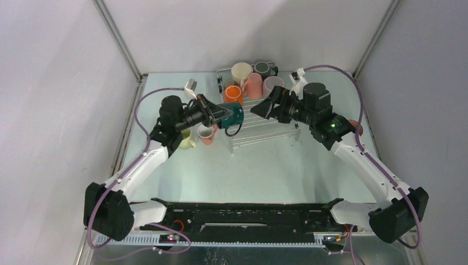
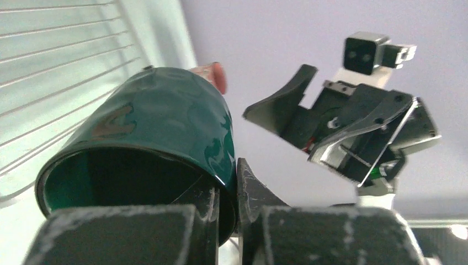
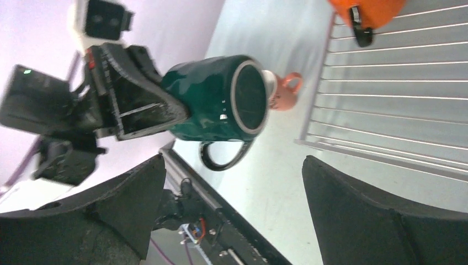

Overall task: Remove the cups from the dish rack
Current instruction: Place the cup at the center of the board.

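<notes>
You face a robotics lab test cell: plain white panel walls on aluminium posts enclose a pale table, where the left arm and right arm are bolted, trailing purple cables.

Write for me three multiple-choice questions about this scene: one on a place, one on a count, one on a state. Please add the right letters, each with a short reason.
1. What holds the dark teal mug?
A. the left gripper
B. the right gripper
C. nothing, it lies on its side

2. How many mugs stand on the table left of the dish rack?
A. none
B. two
C. five

3. In what state is the right gripper?
A. shut on a spoon
B. shut on the rack
C. open and empty

Answers:
1. A: its fingers pinch the mug's wall, one inside and one outside.
2. B: a pale yellowish mug and a pink mug stand there.
3. C: its fingers are wide apart with nothing between them.
</notes>
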Available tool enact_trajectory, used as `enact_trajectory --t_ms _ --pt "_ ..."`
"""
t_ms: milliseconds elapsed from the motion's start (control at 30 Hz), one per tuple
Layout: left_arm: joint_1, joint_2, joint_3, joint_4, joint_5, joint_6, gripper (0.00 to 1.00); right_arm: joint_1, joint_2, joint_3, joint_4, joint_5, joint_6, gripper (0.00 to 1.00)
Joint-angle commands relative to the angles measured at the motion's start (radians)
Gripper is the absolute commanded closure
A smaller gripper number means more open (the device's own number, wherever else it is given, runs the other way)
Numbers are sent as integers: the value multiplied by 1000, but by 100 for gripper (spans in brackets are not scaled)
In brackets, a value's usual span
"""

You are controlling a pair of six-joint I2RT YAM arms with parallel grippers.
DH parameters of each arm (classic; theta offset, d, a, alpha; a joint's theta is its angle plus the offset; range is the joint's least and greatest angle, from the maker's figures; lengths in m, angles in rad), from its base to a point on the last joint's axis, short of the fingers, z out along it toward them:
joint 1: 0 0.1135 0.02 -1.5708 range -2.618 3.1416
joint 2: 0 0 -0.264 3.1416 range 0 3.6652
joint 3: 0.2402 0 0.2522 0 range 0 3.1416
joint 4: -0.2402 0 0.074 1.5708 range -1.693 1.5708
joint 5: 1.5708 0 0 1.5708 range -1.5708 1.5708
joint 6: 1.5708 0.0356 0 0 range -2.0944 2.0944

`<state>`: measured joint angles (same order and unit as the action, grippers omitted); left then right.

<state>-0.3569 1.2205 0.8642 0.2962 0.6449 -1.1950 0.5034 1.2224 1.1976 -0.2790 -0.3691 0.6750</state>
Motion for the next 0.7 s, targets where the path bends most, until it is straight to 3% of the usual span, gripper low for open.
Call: enact_trajectory --t_ms 0,333,667 --pt "5 -125 139 -328 -75 301 100 -9 -43 10 -109 117 -95 0" --pt "6 -275 169 -903 -426 571 100 -6 -38 10 -150 183 -147 0" --pt "12 -343 91 -1138 -685 558 100 -5 -6 10 -159 176 -181 0"
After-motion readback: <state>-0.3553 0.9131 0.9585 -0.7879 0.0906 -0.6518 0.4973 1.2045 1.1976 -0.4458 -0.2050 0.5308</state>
